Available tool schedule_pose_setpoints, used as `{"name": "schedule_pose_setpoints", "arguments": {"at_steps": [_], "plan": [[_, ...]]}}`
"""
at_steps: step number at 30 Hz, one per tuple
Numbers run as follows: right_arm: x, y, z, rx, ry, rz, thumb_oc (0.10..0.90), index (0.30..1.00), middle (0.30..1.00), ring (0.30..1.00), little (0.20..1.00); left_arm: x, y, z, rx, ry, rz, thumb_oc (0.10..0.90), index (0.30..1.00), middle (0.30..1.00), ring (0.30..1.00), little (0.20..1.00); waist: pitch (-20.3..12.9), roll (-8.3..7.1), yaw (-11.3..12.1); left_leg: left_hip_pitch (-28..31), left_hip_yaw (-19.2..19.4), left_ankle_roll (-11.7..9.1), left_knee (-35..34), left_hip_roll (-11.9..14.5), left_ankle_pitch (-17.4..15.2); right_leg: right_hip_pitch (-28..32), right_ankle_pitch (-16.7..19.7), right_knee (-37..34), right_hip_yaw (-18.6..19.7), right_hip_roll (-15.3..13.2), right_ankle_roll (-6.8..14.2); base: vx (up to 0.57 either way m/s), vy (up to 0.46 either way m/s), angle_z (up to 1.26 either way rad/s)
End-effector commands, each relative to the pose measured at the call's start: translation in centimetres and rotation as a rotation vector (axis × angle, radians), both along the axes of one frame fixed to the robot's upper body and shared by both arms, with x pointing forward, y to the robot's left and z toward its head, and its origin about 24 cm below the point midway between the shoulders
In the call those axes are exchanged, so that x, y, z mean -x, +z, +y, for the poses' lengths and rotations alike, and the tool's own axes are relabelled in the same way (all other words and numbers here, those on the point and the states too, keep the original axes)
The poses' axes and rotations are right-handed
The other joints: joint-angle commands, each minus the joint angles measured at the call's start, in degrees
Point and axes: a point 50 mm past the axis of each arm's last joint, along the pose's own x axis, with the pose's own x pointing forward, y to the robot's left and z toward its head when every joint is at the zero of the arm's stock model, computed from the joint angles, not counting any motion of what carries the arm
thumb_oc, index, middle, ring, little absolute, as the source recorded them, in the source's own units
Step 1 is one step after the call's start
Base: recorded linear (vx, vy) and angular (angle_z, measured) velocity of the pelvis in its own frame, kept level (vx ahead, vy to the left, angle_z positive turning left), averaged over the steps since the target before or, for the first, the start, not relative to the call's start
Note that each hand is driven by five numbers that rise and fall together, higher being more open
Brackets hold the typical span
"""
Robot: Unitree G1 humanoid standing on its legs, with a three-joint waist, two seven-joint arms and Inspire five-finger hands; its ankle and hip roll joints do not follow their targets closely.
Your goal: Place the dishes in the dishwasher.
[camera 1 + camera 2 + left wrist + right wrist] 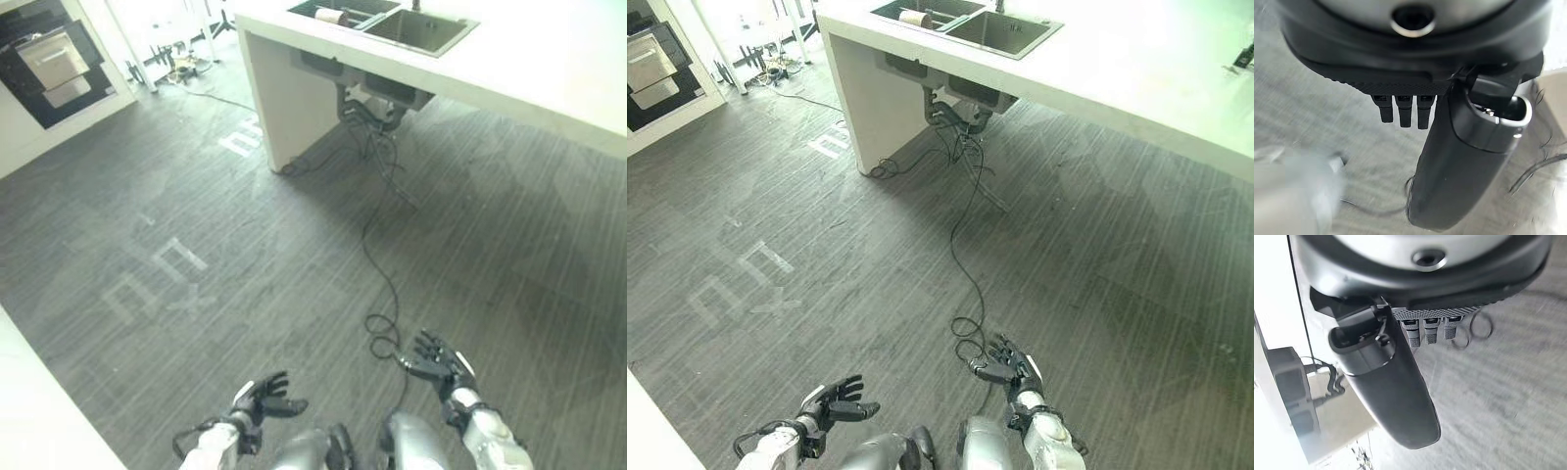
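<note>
Hanging low over the grey striped floor (196,255), both hands are empty and relaxed, fingers spread and holding nothing: the left hand (263,398) near the lower edge of the head views, thumb pointing inward, the right hand (438,360) a little further forward with its fingers fanned out. In each wrist view the thumb stands straight out from the dark palm and the short row of fingers beside it is uncurled, with bare floor past them. Ahead stands a white counter (1136,69) with a steel double sink (989,29) set into its top; in the left basin lies a pale roll-shaped thing (914,17), too small to tell more. Dark hoses and cables (955,122) hang beneath the sink and one thin cable (965,255) trails across the floor to a small coil just ahead of the right hand. At the far left, well apart from the counter, a dark built-in appliance with an open door and a silvery inside (54,59) is set in a white cabinet wall; whether it is the dishwasher cannot be told. Pale markings (167,279) show on the floor between.
</note>
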Motion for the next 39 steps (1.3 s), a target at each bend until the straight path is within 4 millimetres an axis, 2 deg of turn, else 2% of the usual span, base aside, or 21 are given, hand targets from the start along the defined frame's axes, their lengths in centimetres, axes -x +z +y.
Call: {"name": "schedule_pose_setpoints", "arguments": {"at_steps": [1,2,3,6,9,10,11,12,13,15,17,20,22,27,28,31,33,34,37,38,39], "plan": [[-1.5,3.0,-2.3,0.038,-0.043,-0.18,0.8,0.9,0.9,0.9,0.9,-1.7,2.1,1.0,-0.013,-0.017,-0.113,0.8,0.9,0.9,0.9,0.9,1.9,-2.29,-2.6,-0.5,-4.6,-4.8,-0.1,1.2,-1.5,6.9,13.5,-23.2,-1.0,-0.8,2.9,0.59,-0.362,0.75],[-0.9,2.8,-2.5,0.043,-0.03,-0.17,0.8,0.9,0.9,0.9,0.9,-0.9,1.6,1.1,-0.01,-0.011,-0.1,0.8,0.9,0.9,0.9,0.9,2.2,-3.93,-3.8,3.1,-4.9,-4.9,-0.1,0.1,-5.2,0.9,18.1,-23.2,0.1,-5.5,5.1,0.62,-0.376,0.61],[-0.8,2.7,-2.5,0.042,-0.025,-0.167,0.8,0.9,0.9,0.9,0.9,-0.6,1.4,1.1,-0.009,-0.012,-0.097,0.8,0.9,0.9,0.9,0.9,2.4,-3.83,-3.9,4.3,-4.9,-4.9,-0.1,0.5,-6.0,0.2,18.9,-23.2,-0.1,-5.8,5.5,0.55,-0.32,0.51],[-0.9,2.4,-2.7,0.047,-0.035,-0.142,0.8,0.9,0.9,0.9,0.9,0.5,0.3,0.0,0.016,0.013,-0.055,0.8,0.9,0.9,0.9,0.9,0.1,-3.7,-4.0,11.5,-6.5,-7.2,-0.1,2.1,-6.7,4.4,13.3,-23.2,0.3,-3.4,2.2,0.7,-0.437,0.06],[-1.2,2.4,-2.9,0.069,-0.018,-0.135,0.8,0.9,0.9,0.9,0.9,0.8,0.0,-0.4,0.038,0.007,-0.033,0.8,0.9,0.9,0.9,0.9,-1.1,-3.72,-3.8,14.1,-5.4,-9.5,-0.1,3.7,-0.4,5.9,11.1,-23.2,-0.2,-3.3,0.6,0.35,-0.192,0.24],[-1.6,2.9,-3.8,0.108,0.012,-0.146,0.8,0.9,0.9,0.9,0.9,1.1,-0.1,-0.7,0.07,0.006,-0.034,0.8,0.9,0.9,0.9,0.9,-1.3,-4.77,-2.5,9.4,-3.8,-13.6,15.7,6.6,11.1,10.4,6.9,-23.2,0.3,-3.3,-2.5,0.53,-0.365,0.14],[-1.6,3.1,-4.3,0.119,0.017,-0.147,0.8,0.9,0.9,0.9,0.9,1.2,-0.1,-0.4,0.076,0.017,-0.028,0.8,0.9,0.9,0.9,0.9,-1.1,-5.12,-2.0,3.5,-3.2,-14.2,23.1,9.1,13.5,12.5,5.4,-23.2,-0.2,-3.2,-3.7,0.61,-0.397,-0.07],[-1.5,3.2,-4.5,0.122,0.017,-0.149,0.8,0.9,0.9,0.9,0.9,1.1,-0.1,-0.3,0.079,0.019,-0.022,0.8,0.9,0.9,0.9,0.9,-0.8,-5.32,-1.7,0.2,-3.1,-13.6,24.6,9.0,13.0,13.6,4.8,-23.2,-0.1,-3.1,-4.0,0.48,-0.157,-0.16],[-1.3,3.2,-4.6,0.124,0.017,-0.15,0.8,0.9,0.9,0.9,0.9,1.2,-0.3,-0.3,0.079,0.011,-0.008,0.8,0.9,0.9,0.9,0.9,-0.1,-5.35,-0.7,-3.1,-3.1,-11.2,18.6,5.5,10.6,15.7,3.9,-23.2,1.2,-2.3,-3.5,0.43,-0.035,-0.31],[-1.1,3.0,-4.5,0.124,0.014,-0.139,0.8,0.9,0.9,0.9,0.9,1.5,-0.5,-0.3,0.074,-0.001,0.004,0.8,0.9,0.9,0.9,0.9,0.3,-5.55,-0.1,-3.9,0.3,-11.3,7.2,6.0,13.1,17.3,2.2,-23.2,1.8,-1.6,-3.1,0.5,0.087,-0.54],[-0.8,2.7,-4.3,0.121,0.007,-0.119,0.8,0.9,0.9,0.9,0.9,1.7,-0.7,-0.7,0.075,0.004,0.006,0.8,0.9,0.9,0.9,0.9,0.9,-4.93,1.1,-8.0,-0.1,-12.2,-0.1,5.9,16.1,19.0,1.0,-23.2,2.8,-0.1,-2.8,0.43,0.136,-0.9],[-0.2,2.1,-4.2,0.12,0.022,-0.096,0.8,0.9,0.9,0.9,0.9,2.4,-0.8,-0.5,0.072,0.018,0.007,0.8,0.9,0.9,0.9,0.9,1.2,-2.86,3.7,-16.9,-6.5,-13.7,-0.1,9.2,15.8,20.9,-0.7,-23.2,4.9,2.5,-2.4,0.44,0.217,-0.82],[0.2,1.8,-4.4,0.096,0.02,-0.071,0.8,0.9,0.9,0.9,0.9,2.9,-0.9,-0.1,0.069,0.023,0.014,0.8,0.9,0.9,0.9,0.9,1.2,-2.87,4.2,-17.2,-7.6,-13.4,-0.1,10.2,14.6,22.3,-1.7,-23.2,5.8,1.8,-2.0,0.39,0.236,-0.94],[0.5,0.9,-4.5,0.074,0.011,-0.013,0.8,0.9,0.9,0.9,0.9,2.2,-0.6,0.4,0.041,-0.034,0.01,0.8,0.9,0.9,0.9,0.9,-0.3,-2.93,4.5,-12.6,-7.8,-11.0,-0.1,6.8,9.8,25.7,-3.6,-23.2,6.9,0.3,-1.2,0.4,0.342,-0.52],[1.0,0.0,-4.6,0.106,-0.021,0.051,0.8,0.9,0.9,0.9,0.9,0.8,0.0,0.8,0.031,-0.057,-0.007,0.8,0.9,0.9,0.9,0.9,-1.6,-1.97,3.5,-9.8,-7.3,-8.3,-0.1,4.8,6.8,29.0,-0.4,-23.2,5.9,0.4,-0.1,0.44,0.44,0.43],[1.6,-0.7,-4.7,0.109,-0.054,0.096,0.8,0.9,0.9,0.9,0.9,0.0,0.3,0.7,0.026,-0.072,-0.009,0.8,0.9,0.9,0.9,0.9,-1.9,-1.45,2.8,-8.8,-7.6,-6.5,-0.1,3.3,5.2,26.6,4.2,-15.4,6.4,-0.3,1.5,0.24,0.306,0.44],[2.9,-2.1,-4.6,0.124,-0.059,0.169,0.8,0.9,0.9,0.9,0.9,-0.3,0.2,0.8,0.003,-0.051,0.005,0.8,0.9,0.9,0.9,0.9,-1.6,0.03,2.5,-5.6,-7.7,-4.2,-0.1,1.8,2.5,18.7,10.7,0.8,2.7,-3.0,2.8,0.24,0.311,0.45],[3.1,-2.3,-4.5,0.123,-0.058,0.18,0.8,0.9,0.9,0.9,0.9,-0.3,0.2,0.8,0.0,-0.042,0.008,0.8,0.9,0.9,0.9,0.9,-1.2,-0.08,2.5,-4.8,-7.4,-4.0,-0.1,1.6,2.1,17.6,10.5,3.0,2.5,-4.1,2.6,0.24,0.214,0.18],[3.4,-2.8,-4.8,0.123,-0.077,0.205,0.8,0.9,0.9,0.9,0.9,0.0,-0.1,1.2,0.0,-0.008,0.022,0.8,0.9,0.9,0.9,0.9,0.0,0.18,0.8,-1.9,-8.8,-4.1,-0.1,0.9,0.1,11.2,9.0,-5.1,0.2,1.4,1.7,0.18,-0.012,-0.18],[3.4,-2.8,-4.8,0.123,-0.077,0.205,0.8,0.9,0.9,0.9,0.9,0.0,-0.1,1.2,0.0,-0.008,0.022,0.8,0.9,0.9,0.9,0.9,0.0,0.18,0.8,-1.9,-8.8,-4.1,-0.1,0.9,0.1,11.2,9.0,-5.1,0.2,1.4,1.7,0.31,-0.104,-0.19],[3.7,-2.9,-4.8,0.126,-0.08,0.214,0.8,0.9,0.9,0.9,0.9,0.6,-0.2,1.8,-0.009,0.001,0.036,0.8,0.9,0.9,0.9,0.9,1.2,-0.88,-1.0,1.2,-9.0,-4.5,-0.1,-0.2,-2.1,7.5,12.7,-13.6,-2.9,1.5,2.1,0.27,-0.068,0.3]]}}
